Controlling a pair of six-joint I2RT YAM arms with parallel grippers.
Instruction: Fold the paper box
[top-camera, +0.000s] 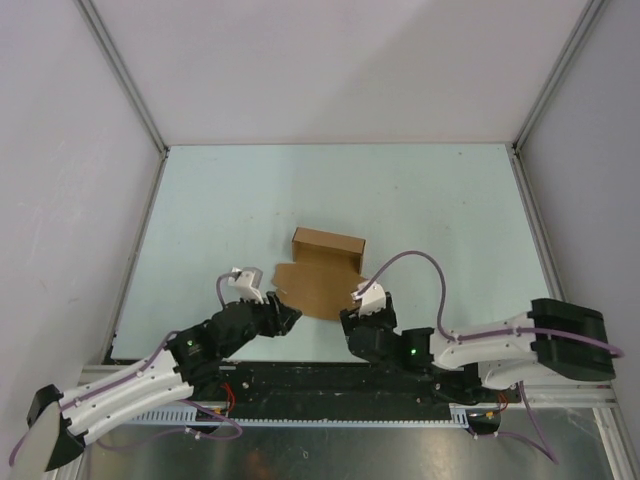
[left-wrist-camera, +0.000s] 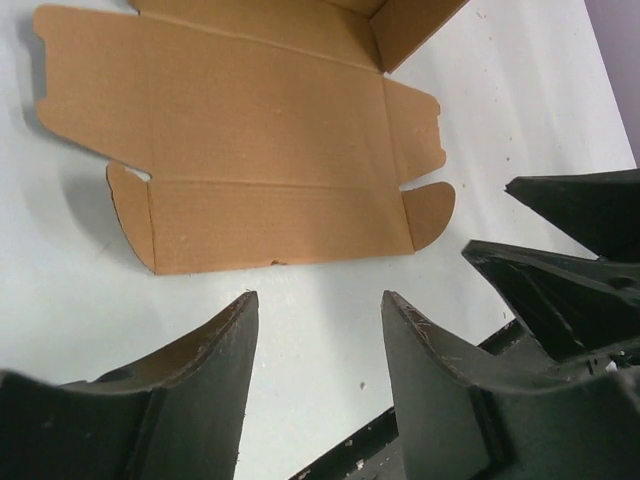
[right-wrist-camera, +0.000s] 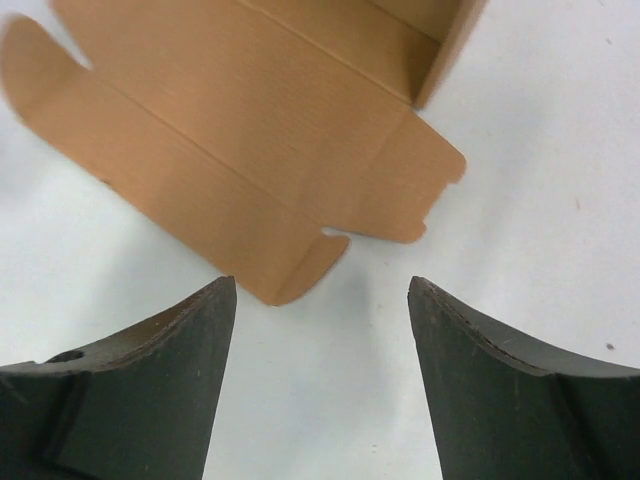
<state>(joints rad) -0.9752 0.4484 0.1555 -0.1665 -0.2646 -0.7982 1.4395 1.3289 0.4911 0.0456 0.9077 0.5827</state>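
The paper box (top-camera: 322, 272) is plain brown cardboard lying near the table's front middle, its far walls standing up and its near lid panel and flaps flat on the surface. In the left wrist view the box (left-wrist-camera: 260, 150) fills the upper part, its near edge just ahead of the fingertips. My left gripper (top-camera: 290, 318) sits at the sheet's near left edge, open, nothing between its fingers (left-wrist-camera: 240, 330). My right gripper (top-camera: 352, 318) is at the near right corner, open wide and empty. The box's rounded corner flap (right-wrist-camera: 300, 270) lies just beyond the right fingertips.
The pale table (top-camera: 420, 200) is bounded by grey walls with metal corner posts (top-camera: 130, 90). A black rail (top-camera: 330, 375) runs along the near edge by the arm bases. The right arm's dark fingers (left-wrist-camera: 570, 260) show at the right of the left wrist view.
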